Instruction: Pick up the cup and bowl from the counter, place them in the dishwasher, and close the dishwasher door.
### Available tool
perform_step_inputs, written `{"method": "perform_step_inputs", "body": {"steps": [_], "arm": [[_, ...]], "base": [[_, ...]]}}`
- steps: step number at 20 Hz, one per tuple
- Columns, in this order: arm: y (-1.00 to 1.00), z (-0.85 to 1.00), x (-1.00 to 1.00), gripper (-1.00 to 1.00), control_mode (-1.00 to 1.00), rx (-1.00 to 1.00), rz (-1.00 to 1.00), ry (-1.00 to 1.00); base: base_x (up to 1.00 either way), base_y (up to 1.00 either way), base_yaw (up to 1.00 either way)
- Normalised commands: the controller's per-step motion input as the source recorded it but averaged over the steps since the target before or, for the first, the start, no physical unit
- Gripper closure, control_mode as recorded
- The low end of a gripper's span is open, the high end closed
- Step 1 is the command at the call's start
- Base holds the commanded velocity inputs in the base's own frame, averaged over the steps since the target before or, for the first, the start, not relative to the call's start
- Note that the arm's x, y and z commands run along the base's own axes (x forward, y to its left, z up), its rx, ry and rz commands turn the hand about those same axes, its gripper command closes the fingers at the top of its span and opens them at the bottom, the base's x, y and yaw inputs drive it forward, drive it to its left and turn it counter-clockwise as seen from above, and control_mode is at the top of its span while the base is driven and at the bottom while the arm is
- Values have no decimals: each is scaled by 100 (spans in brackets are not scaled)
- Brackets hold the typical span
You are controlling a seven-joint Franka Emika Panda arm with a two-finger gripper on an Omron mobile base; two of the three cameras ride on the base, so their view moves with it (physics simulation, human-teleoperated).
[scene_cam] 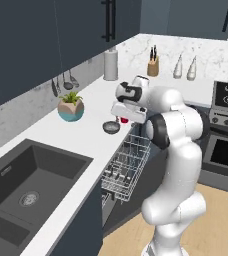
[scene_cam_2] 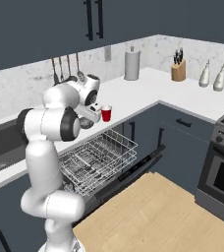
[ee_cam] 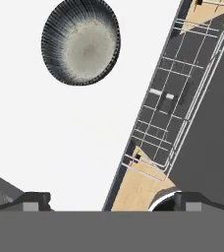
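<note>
The small red tumbler-shaped cup with the white rim (scene_cam_2: 106,113) is seen standing upright on the long white countertop (scene_cam: 56,131), close to its front edge, and the shallow round dark grey bowl (scene_cam: 111,127) is parked just beside it on the same surface, apart from it as far as can be told. The two-finger gripper (ee_cam: 110,201) is held above this spot pointing down, its dark fingertips (ee_cam: 35,201) spread about as wide as they go, with nothing between them. Right below the counter edge the white wire rack (scene_cam_2: 97,158) is pulled out of the dishwasher (scene_cam: 117,196), and the dark navy door (scene_cam_2: 128,173) is dropped open over the wooden floor. Further out, a teal-and-tan planter with a green plant (scene_cam: 71,107) is set nearer the marble wall, a white paper-towel roll (scene_cam: 110,64) stands in the corner, and a wooden knife block (scene_cam: 153,65) sits further along. In the left base view the cup is mostly blocked by the robot's hand, while the right base view gives it clearly but hides most of the bowl behind the arm; the bowl's ribbed rim and pale inside are shown best from the hand view.
</note>
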Motion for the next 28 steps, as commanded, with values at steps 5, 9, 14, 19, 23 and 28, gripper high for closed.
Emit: {"method": "perform_step_inputs", "body": {"steps": [5, 9, 14, 19, 23, 28], "arm": [[14, -61, 58, -100, -100, 0, -1, 0], [0, -39, 29, -100, -100, 1, -1, 0], [0, -48, 30, -100, -100, 0, -1, 0], [0, -31, 28, -100, -100, 0, -1, 0], [0, -14, 34, -100, -100, 0, -3, 0], [0, -20, 52, -100, -100, 0, -8, 0]], "base": [[0, 0, 0], [0, 0, 0], [0, 0, 0], [0, 0, 0], [0, 0, 0], [0, 0, 0]]}}
